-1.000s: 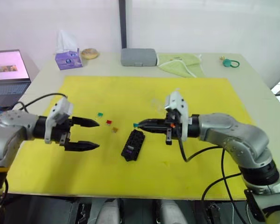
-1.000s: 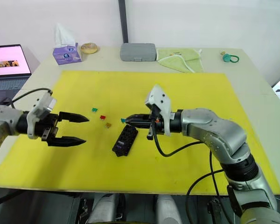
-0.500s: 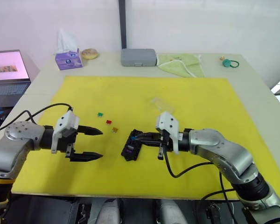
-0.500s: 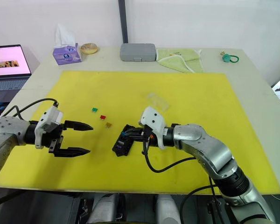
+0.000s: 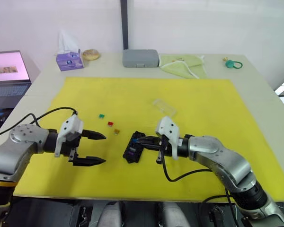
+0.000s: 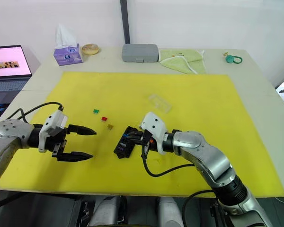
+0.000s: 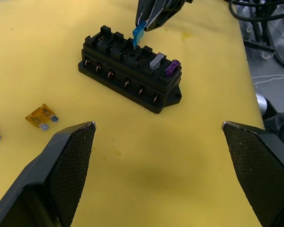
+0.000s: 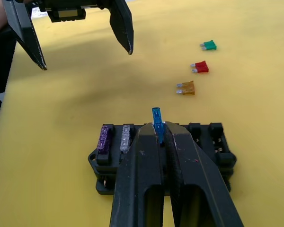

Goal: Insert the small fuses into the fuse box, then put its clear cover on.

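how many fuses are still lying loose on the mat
3, in a short row on the yellow mat left of the fuse box: the green fuse, the red fuse, and the orange fuse nearest the box.

A lab or office test room: a pale desk (image 5: 255, 90) against a bare white wall, covered by a yellow mat (image 5: 203, 109), with an open laptop (image 5: 7, 71) alongside, a tissue box (image 5: 68, 59), a grey case (image 5: 140, 57) and a green cloth (image 5: 182, 64).
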You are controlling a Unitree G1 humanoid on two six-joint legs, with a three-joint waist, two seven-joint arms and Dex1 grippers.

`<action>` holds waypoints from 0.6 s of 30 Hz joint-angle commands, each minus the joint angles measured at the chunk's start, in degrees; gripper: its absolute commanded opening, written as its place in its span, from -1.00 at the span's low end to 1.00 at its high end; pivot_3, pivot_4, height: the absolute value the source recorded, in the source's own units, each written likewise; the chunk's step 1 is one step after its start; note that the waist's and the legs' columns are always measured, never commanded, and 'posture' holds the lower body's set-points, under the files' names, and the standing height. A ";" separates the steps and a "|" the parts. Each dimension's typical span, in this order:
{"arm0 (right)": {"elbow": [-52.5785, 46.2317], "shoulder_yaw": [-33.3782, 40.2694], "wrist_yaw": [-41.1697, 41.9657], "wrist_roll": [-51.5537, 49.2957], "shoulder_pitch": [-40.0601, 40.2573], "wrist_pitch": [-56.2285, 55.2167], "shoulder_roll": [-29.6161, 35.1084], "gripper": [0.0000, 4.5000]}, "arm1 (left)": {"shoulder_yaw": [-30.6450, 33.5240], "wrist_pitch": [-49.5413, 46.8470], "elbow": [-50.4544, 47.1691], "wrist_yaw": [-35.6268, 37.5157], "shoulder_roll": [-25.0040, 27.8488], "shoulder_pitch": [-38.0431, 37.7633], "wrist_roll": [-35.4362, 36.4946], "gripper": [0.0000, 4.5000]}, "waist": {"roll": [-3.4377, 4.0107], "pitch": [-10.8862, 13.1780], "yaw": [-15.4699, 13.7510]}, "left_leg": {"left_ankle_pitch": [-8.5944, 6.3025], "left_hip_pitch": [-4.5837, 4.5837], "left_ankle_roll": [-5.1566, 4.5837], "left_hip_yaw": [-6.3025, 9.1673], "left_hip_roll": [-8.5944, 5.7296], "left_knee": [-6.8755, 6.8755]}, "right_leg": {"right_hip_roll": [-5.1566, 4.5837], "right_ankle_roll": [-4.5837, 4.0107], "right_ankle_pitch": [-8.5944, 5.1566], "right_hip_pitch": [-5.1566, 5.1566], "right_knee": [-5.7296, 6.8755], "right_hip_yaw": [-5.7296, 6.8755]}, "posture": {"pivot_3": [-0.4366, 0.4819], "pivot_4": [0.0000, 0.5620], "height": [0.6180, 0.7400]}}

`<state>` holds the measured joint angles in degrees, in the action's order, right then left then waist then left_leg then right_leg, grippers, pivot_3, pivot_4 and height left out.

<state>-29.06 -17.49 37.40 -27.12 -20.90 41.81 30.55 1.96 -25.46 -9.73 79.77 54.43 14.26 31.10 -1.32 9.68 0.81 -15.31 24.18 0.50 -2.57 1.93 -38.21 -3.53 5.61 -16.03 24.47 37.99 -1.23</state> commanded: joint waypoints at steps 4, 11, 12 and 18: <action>-3.98 0.58 -1.32 -0.16 0.91 0.13 -1.72 -1.00 | -0.18 0.49 -1.00 -0.16 -0.11 1.21 -0.17 0.99 | 0.00 0.00 0.02 | 0.00 0.00 0.00 0.01 0.00 0.00 | 0.01 0.00 0.00 0.00 0.00 0.01 | -0.05 -0.47 0.94; -4.92 0.56 -2.14 -0.09 2.03 0.83 -2.28 -1.00 | -0.43 0.43 -0.43 0.07 -0.14 1.70 -0.49 0.99 | 0.00 0.00 0.01 | 0.00 0.00 0.00 0.01 -0.01 0.00 | 0.01 0.00 0.00 -0.01 0.01 0.01 | -0.05 -0.47 0.94; -4.96 0.48 -2.21 0.10 2.20 0.77 -2.24 -1.00 | -0.51 0.45 -0.30 0.08 -0.21 1.85 -0.55 0.99 | 0.00 0.00 0.01 | 0.00 0.00 0.00 0.01 -0.01 0.00 | 0.01 0.00 0.00 -0.01 0.01 0.01 | -0.05 -0.47 0.94; -4.38 0.37 -2.39 0.70 2.93 0.57 -2.13 -1.00 | -1.02 0.59 0.40 0.11 -0.61 2.66 -0.92 0.99 | 0.00 0.00 -0.01 | 0.00 0.00 0.00 0.00 -0.01 -0.01 | 0.02 0.00 0.00 -0.01 0.01 0.01 | -0.05 -0.47 0.94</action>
<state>-31.53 -17.49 35.14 -26.29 -18.33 43.07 29.01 0.78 -25.47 -9.03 79.76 53.75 16.08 30.39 -1.33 9.68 0.80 -15.31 24.18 0.50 -2.57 1.91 -38.22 -3.51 5.62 -16.03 24.46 38.00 -1.21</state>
